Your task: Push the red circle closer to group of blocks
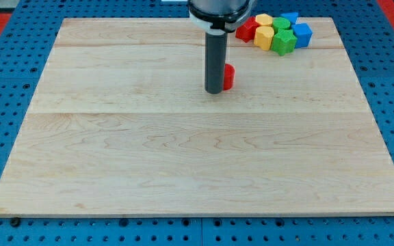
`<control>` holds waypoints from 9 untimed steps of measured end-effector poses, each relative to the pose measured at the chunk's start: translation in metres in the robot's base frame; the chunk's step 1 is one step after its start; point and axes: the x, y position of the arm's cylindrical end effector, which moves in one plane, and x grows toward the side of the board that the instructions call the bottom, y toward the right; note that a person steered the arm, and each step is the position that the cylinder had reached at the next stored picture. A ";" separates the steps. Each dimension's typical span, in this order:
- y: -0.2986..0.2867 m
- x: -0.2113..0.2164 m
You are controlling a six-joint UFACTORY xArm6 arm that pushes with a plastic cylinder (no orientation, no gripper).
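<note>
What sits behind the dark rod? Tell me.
A red circle peeks out at the view's right of my tip, seemingly touching. Its left part is covered by the rod.

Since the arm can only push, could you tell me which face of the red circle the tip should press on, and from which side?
Press the red circle on its lower-left face, coming from the view's left and bottom, since the group of blocks lies toward the view's upper right. My tip already stands against its left side. The circle's curved wall may slip sideways, so push through its middle.
</note>
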 end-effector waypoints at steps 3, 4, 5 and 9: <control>0.019 -0.037; 0.029 -0.030; 0.039 -0.039; 0.070 -0.073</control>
